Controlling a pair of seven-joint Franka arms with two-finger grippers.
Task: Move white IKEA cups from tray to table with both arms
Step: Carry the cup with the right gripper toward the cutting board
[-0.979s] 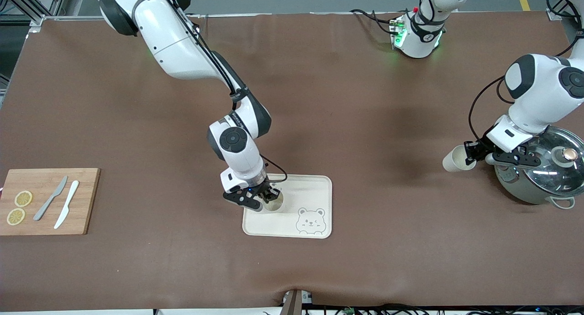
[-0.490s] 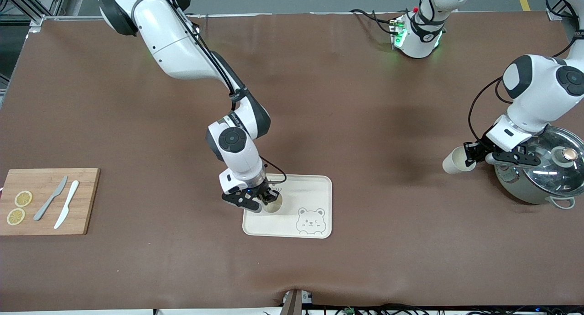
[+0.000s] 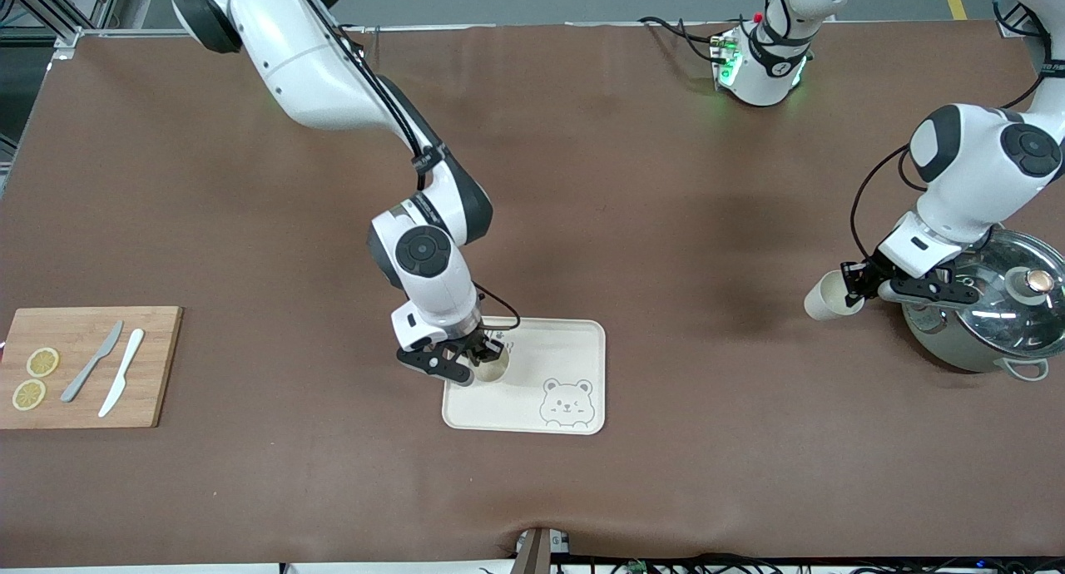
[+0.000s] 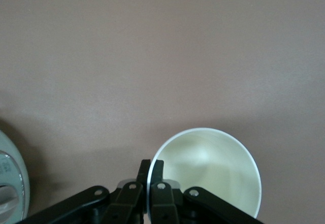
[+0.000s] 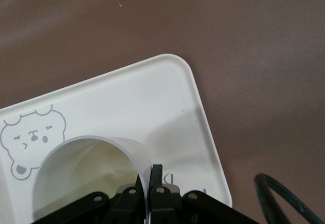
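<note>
- Front view: a brown counter [image 3: 632, 191] carries a cream tray [image 3: 566, 366] with a bear drawing [image 3: 566, 403] in its corner nearest the camera, toward the left arm's end.
- Right hand [image 3: 478, 359]: over the tray's end toward the right arm, clamped on the rim of a white cup [image 3: 492, 371]. The cup stands mouth up over the tray; whether its base touches the tray cannot be told.
- Right wrist view: the fingers [image 5: 156, 183] pinch the cup's [image 5: 91, 176] wall, one inside and one outside, with the tray [image 5: 167, 102] and bear [image 5: 31, 138] below.
- Left hand [image 3: 855, 284]: well apart from the tray, toward the left arm's end of the counter, clamped on the rim of the second cup [image 3: 824, 299]. This cup is tilted above the bare counter.
- Left wrist view: the fingers [image 4: 152, 181] grip the second cup's [image 4: 213, 170] wall in the same way, with only brown counter [image 4: 162, 56] below it.
- Pot [image 3: 986, 308]: steel, with a glass lid [image 3: 1011, 295], just beside the left hand and farther from the tray than the second cup.
- Board [image 3: 83, 368]: wooden, well apart from the tray at the right arm's end; it holds two lemon slices [image 3: 35, 378], a grey knife [image 3: 91, 361] and a white knife [image 3: 121, 372].
</note>
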